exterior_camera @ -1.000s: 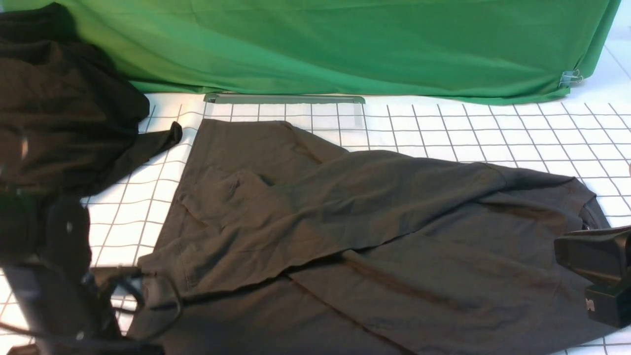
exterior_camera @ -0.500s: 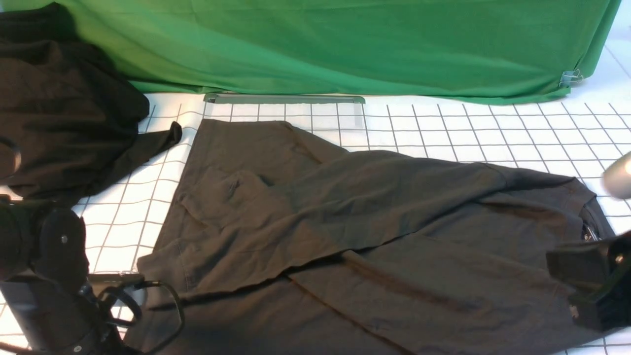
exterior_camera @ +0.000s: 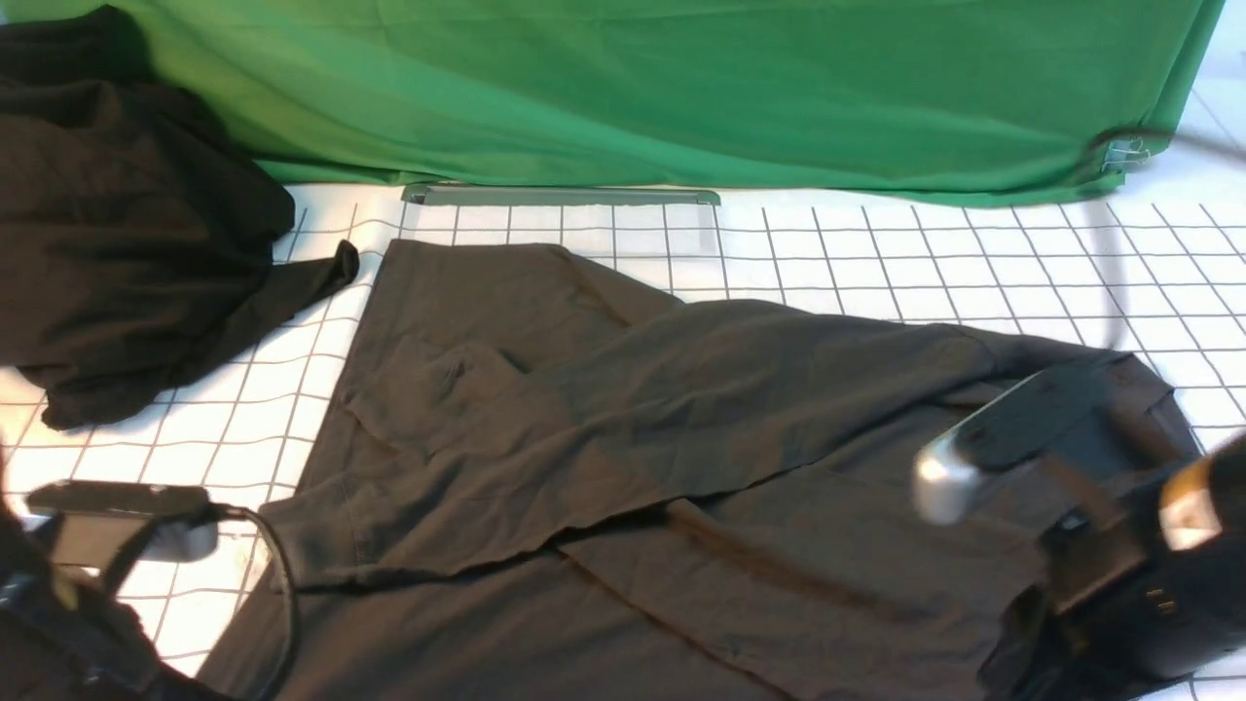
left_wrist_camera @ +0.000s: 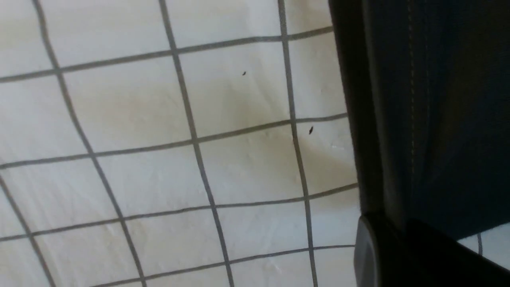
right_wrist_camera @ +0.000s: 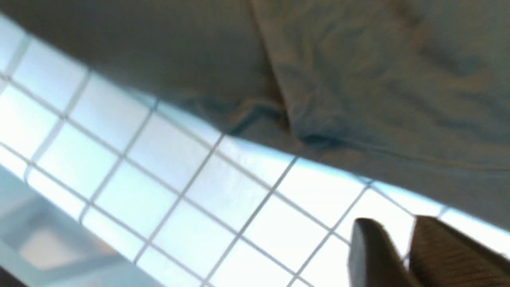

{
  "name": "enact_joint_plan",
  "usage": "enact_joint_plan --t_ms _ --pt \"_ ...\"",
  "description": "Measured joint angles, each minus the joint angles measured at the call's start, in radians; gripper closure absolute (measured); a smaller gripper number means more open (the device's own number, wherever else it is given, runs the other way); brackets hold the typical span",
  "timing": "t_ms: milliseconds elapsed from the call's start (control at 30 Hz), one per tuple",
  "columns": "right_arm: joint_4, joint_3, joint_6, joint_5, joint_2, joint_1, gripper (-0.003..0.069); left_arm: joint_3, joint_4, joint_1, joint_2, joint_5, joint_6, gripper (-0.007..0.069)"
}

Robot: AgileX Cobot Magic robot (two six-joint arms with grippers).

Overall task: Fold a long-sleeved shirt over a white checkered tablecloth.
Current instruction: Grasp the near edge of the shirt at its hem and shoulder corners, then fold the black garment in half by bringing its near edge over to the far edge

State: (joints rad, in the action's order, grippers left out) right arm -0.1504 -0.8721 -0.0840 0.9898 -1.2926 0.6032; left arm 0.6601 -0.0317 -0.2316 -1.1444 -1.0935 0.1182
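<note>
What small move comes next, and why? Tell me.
Probably lower the right pincer onto the edge of the long-sleeved shirt and close: its jaws stand apart and empty over the white checkered tablecloth, while the left pincer is shut on the hem.

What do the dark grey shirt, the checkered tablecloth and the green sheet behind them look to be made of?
The long-sleeved shirt: soft matte knit, probably cotton; it lies limp, creased, with a stitched hem. The white checkered tablecloth: thin matte cloth, gently rippled; fibre unclear. The green sheet: smooth thin fabric, faint sheen, hanging in long folds.
</note>
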Motion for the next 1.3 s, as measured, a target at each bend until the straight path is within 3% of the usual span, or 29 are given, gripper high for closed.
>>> enact_joint_plan --t_ms 100,133,200,333,467,533,567,600,700,1033,1300 --pt "0.001 0.0 -0.024 -0.035 -0.098 0.055 0.0299 0.0 0.001 0.0 0.047 -0.011 0.017 0.0606" --pt "0.002 0.0 -0.026 -0.041 -0.11 0.064 0.0288 0.0 0.001 0.0 0.047 -0.011 0.017 0.0606" --pt "0.044 0.0 -0.013 -0.132 -0.184 0.121 0.0186 0.0 0.001 0.0 0.055 -0.011 0.017 0.0606" --pt "0.071 0.0 0.027 -0.186 -0.268 0.144 0.0171 0.0 0.002 0.0 0.055 -0.011 0.017 0.0606" --pt "0.08 0.0 0.046 -0.206 -0.362 0.146 0.0227 -0.001 0.002 0.0 0.055 -0.011 0.017 0.0606" --pt "0.084 0.0 0.047 -0.201 -0.377 0.148 0.0377 -0.001 0.003 0.0 0.055 -0.013 0.017 0.0606" --pt "0.084 0.0 0.047 -0.201 -0.377 0.149 0.0393 -0.001 0.004 0.0 0.055 -0.013 0.017 0.0606" --pt "0.086 -0.001 0.049 -0.186 -0.372 0.152 0.0526 -0.001 0.004 0.0 0.055 -0.027 0.017 0.0606" --pt "0.087 -0.001 0.055 -0.119 -0.342 0.154 0.0618 -0.001 0.002 0.0 0.07 -0.068 0.017 0.0606" --pt "0.104 -0.028 0.054 0.034 -0.091 0.151 0.0624 0.117 0.032 0.0 0.208 -0.114 0.093 0.0606" --pt "0.117 -0.246 -0.104 0.089 -0.16 -0.032 0.0626 0.457 0.091 0.0 -0.019 -0.018 0.144 0.0606"
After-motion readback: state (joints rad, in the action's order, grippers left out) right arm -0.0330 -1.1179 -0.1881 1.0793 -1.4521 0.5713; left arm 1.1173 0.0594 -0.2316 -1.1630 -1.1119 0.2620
